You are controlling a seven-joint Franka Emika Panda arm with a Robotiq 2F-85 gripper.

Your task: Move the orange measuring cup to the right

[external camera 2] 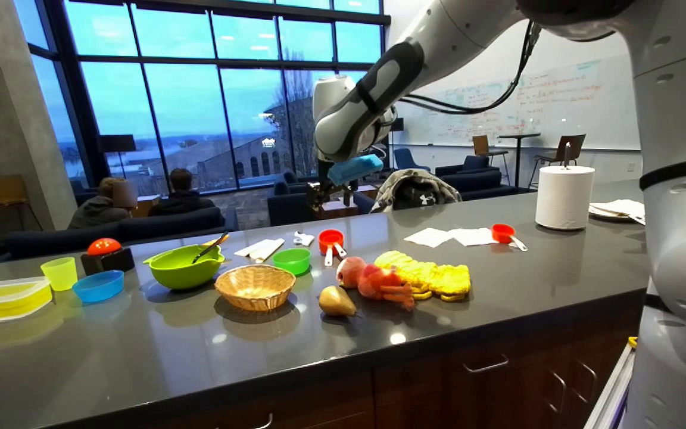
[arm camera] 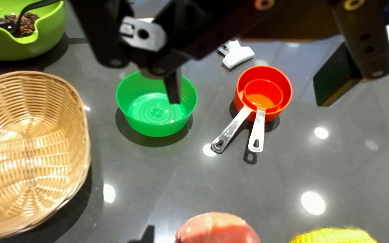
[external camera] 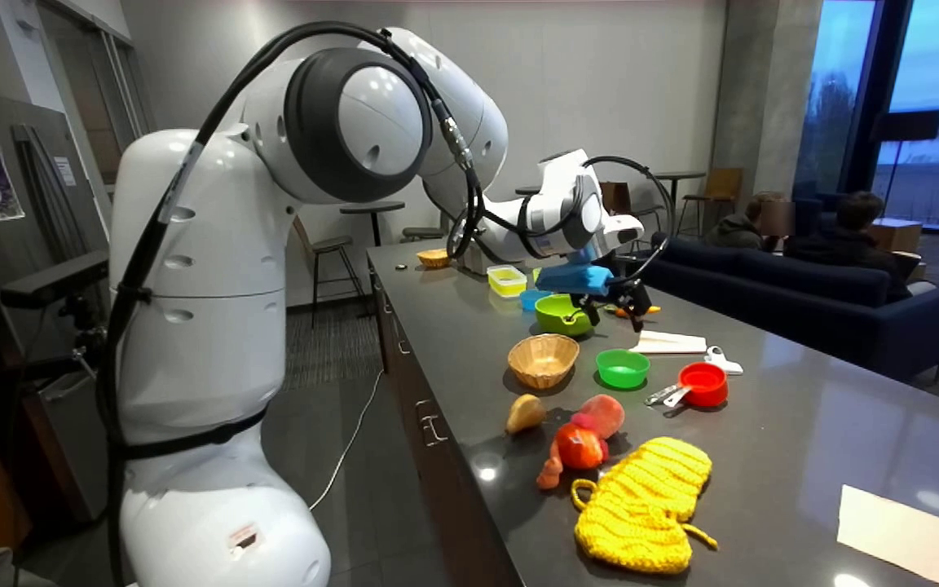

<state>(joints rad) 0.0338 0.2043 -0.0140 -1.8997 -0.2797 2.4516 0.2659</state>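
A robot arm point(external camera: 469, 114) is arching over the table point(external camera 2: 140, 357), its wrist point(external camera 2: 336, 131) pointing down and its tool point(external camera 2: 332, 201) hanging in midair, fingers point(arm camera: 336, 76) standing wide apart. Below the tool, two nested orange measuring cups point(arm camera: 263, 94) are resting, framed between the fingers in the wrist view; well away from it, in an exterior view, a third orange measuring cup point(external camera 2: 502, 233) is lying beside white papers point(external camera 2: 471, 236).
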